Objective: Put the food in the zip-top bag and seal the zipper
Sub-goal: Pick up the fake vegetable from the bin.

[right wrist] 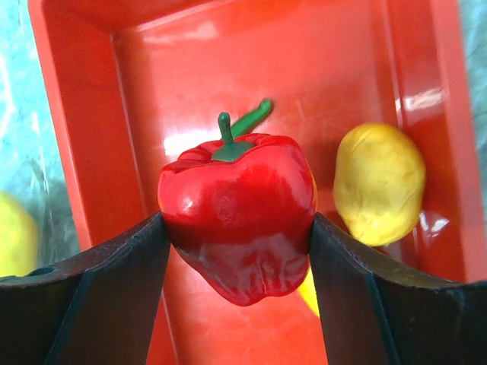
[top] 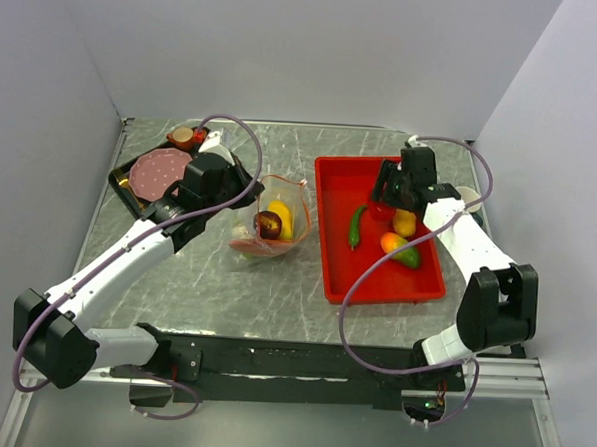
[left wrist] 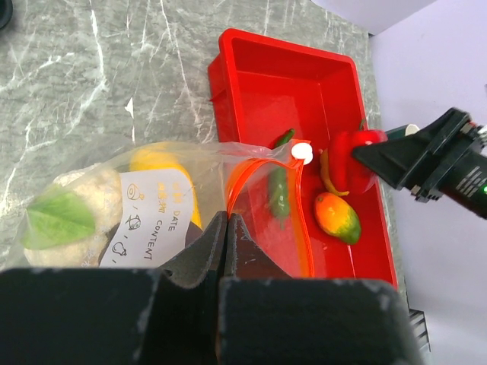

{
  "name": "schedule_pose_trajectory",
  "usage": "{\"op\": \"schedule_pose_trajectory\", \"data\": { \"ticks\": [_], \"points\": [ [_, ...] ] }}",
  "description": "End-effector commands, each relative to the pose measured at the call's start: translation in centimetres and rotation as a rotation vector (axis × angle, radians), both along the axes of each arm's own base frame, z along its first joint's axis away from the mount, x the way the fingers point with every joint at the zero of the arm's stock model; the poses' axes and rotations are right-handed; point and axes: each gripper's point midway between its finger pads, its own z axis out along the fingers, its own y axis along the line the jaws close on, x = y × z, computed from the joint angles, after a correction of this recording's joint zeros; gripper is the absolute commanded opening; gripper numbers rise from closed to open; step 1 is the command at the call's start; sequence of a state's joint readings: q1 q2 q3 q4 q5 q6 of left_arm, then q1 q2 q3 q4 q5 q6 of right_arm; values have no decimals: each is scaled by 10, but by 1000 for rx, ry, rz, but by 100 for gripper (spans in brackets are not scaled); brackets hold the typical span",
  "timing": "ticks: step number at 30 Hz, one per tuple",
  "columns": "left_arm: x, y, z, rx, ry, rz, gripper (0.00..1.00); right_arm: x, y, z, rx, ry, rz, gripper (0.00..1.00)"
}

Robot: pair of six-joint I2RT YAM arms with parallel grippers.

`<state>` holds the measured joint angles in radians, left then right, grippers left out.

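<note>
We see the right arm (top: 467, 247) bent in over the red tray (top: 380, 286); right gripper (right wrist: 239, 251) grasps a red bell pepper (right wrist: 232, 198), stem up in wrist view. Left arm (top: 116, 259) stretched out, left gripper (left wrist: 227, 228) pinching the zip-top bag (left wrist: 152, 209) just left of tray, zipper (left wrist: 237, 182) mouth gaping trayward.

Robot lab bench, plain white enclosure walls (top: 307, 54), grey marble-pattern table (top: 234, 300), black mounting rail (top: 291, 368)
</note>
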<state>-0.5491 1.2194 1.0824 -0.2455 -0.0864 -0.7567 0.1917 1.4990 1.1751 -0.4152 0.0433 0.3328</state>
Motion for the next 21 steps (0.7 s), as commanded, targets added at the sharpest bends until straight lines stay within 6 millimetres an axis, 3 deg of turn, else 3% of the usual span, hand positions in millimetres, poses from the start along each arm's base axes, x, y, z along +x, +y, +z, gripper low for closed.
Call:
{"op": "schedule_pose_trajectory", "data": {
  "ticks": [1,9,14,21],
  "points": [
    [0,1,19,-50,-53,6,1,-10,11,6,64,-10,40,34],
    [0,3,18,-46,-63,15,1,-27,21,14,139,4,48,37],
    [0,2,26,-20,-93,-10,1,-37,23,36,189,-47,34,37],
    [-2,1,23,-35,-82,-15,1,-51,61,63,348,-105,97,38]
  ]
}}
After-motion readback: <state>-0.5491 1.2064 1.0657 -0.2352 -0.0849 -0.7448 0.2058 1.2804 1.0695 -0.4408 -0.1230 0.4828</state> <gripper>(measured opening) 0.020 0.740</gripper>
